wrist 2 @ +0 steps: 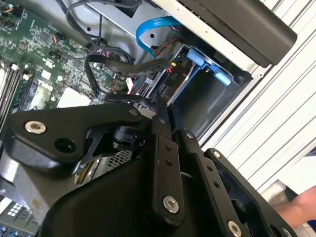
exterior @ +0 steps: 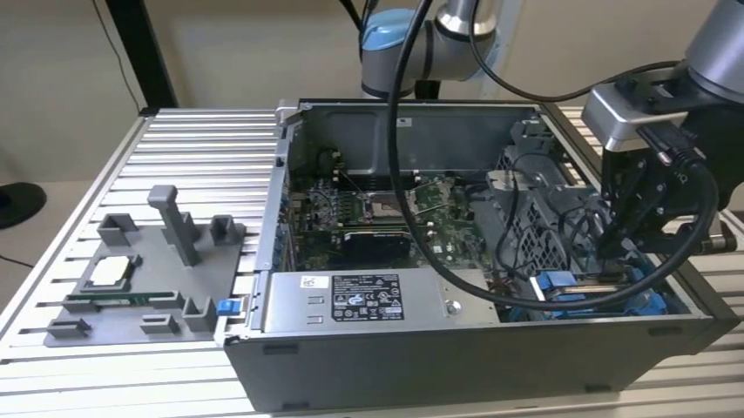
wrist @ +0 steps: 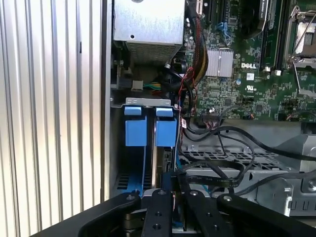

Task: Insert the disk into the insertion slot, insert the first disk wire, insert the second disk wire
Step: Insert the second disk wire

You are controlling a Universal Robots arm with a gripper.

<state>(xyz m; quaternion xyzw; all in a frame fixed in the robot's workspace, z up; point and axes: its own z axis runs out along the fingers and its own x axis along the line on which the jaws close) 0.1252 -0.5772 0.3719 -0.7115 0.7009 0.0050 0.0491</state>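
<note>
Claw (wrist: pixel 174 181) near-shut, its hold unclear, above the blue-clipped insertion slot (wrist: pixel 129 168), beside white-labelled power-supply box (exterior: pixel 348 300).

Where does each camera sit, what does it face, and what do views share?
Exterior view: off the arm, looking down into the computer case; arm and end effector at the exterior view's right.
First wrist view: on the arm, past the end effector toward the insertion slot.
Second wrist view: on the arm, across the end effector toward the motherboard.
Both wrist views share the motherboard.
</note>
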